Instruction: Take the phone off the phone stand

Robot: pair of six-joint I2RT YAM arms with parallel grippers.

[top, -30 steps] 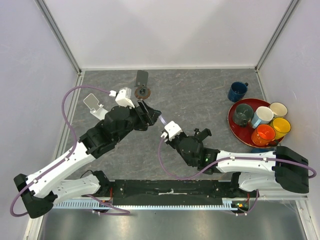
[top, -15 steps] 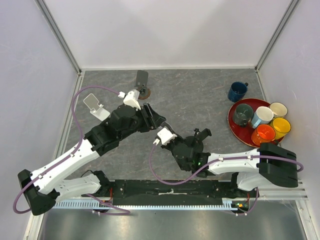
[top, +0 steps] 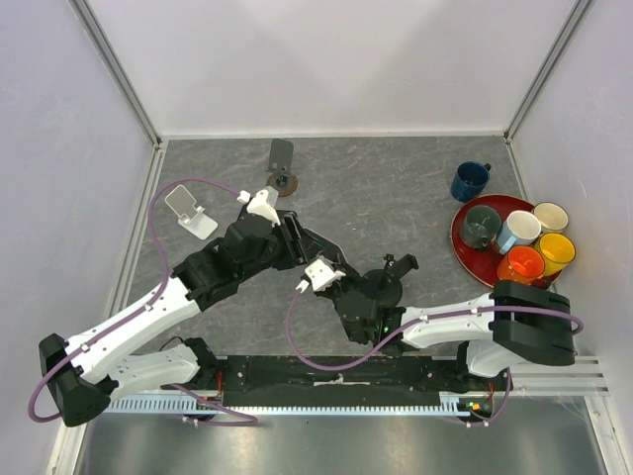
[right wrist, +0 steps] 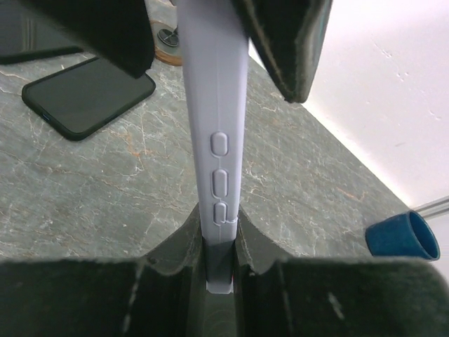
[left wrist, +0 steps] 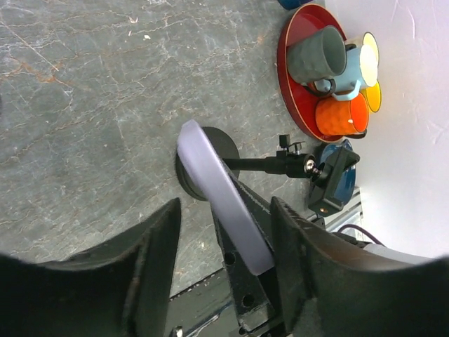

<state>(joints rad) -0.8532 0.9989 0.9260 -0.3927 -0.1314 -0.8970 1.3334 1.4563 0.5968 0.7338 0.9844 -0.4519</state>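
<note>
My right gripper stays clamped on the bottom edge of the lavender-cased phone. It holds the phone upright on edge over mid-table, near the black round-based phone stand. Since a second ago my left gripper has moved down a little. Its jaws are narrower now but still apart, straddling the phone's upper end with gaps either side.

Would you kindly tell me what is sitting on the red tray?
On the red tray stand a dark grey mug, pale blue mug, cream mug, yellow mug and orange mug. The right arm covers its near edge, hiding anything there.
</note>
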